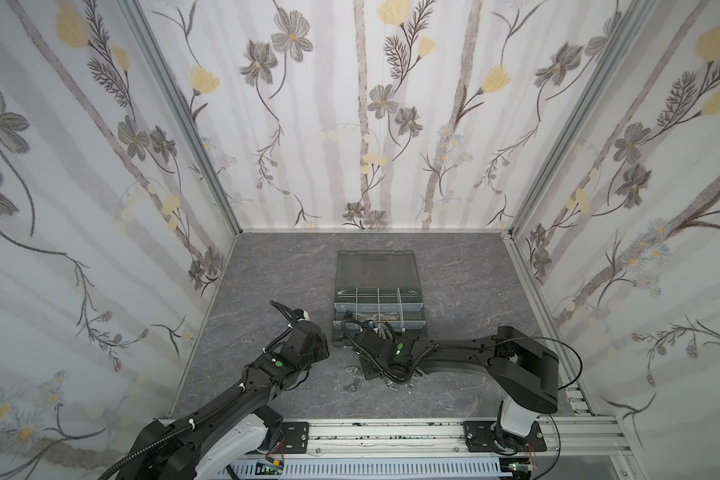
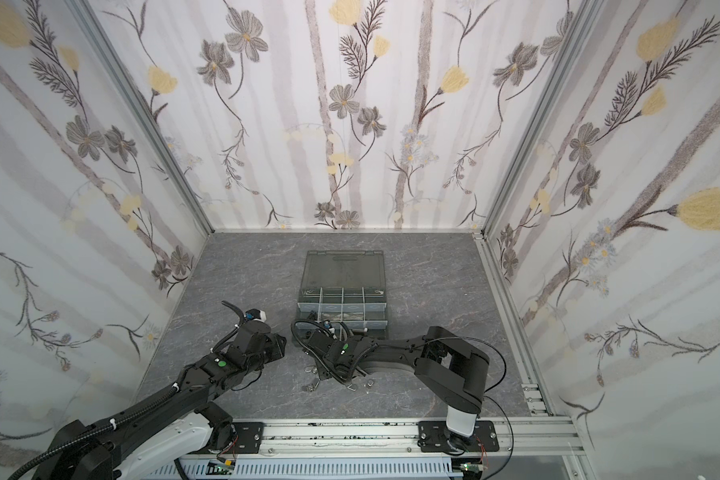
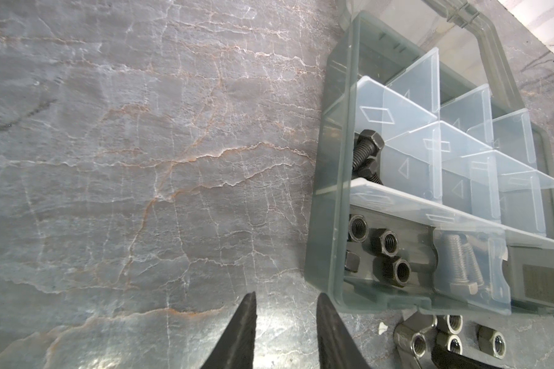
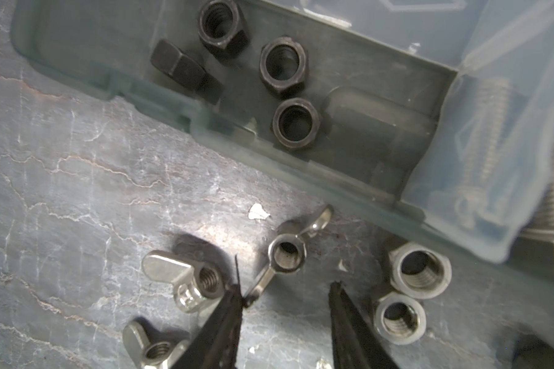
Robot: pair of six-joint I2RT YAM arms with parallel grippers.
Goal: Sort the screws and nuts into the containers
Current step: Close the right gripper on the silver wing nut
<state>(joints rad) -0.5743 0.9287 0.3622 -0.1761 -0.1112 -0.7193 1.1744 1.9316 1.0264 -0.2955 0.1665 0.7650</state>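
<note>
Nuts (image 4: 179, 67) in one grey container (image 4: 359, 127) are black, hexagonal, threaded

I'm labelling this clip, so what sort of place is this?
Probably a purpose-built robot test booth: flower-printed panel walls held in silver aluminium framing enclose a grey marble-look tabletop, and two black robot arms are mounted on a slotted aluminium rail along its near edge.

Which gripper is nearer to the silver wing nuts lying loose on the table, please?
Right. The right gripper hangs just above the wing nuts; the left gripper is off to the side, over bare table beside the organizer box.
</note>
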